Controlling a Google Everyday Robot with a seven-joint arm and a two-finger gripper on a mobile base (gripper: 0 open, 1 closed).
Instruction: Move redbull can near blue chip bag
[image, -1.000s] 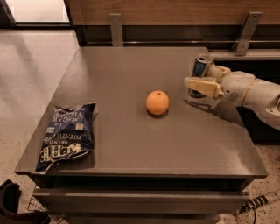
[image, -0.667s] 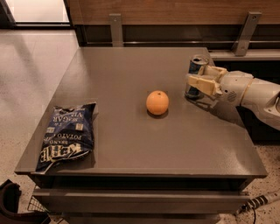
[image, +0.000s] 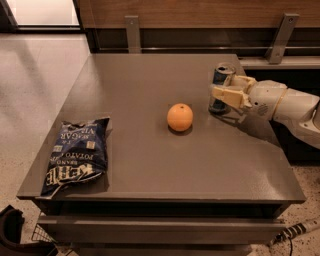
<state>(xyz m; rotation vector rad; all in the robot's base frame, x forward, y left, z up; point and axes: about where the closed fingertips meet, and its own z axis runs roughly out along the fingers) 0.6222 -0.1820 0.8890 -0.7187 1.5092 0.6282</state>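
Camera view: spotted redbull can (image: 222, 75) upright at right of frame, clamped in gripper (image: 225, 91). Logged blue chip bag (image: 77, 155) flat at lower left, well apart. Noted orange (image: 180, 117) mid-frame on grey table (image: 145, 75); pale floor (image: 35, 75) upper left.

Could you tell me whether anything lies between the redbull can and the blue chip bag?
Yes: the orange sits mid-table, roughly on the straight line from the redbull can, held by the gripper at the right, to the blue chip bag at the front left.
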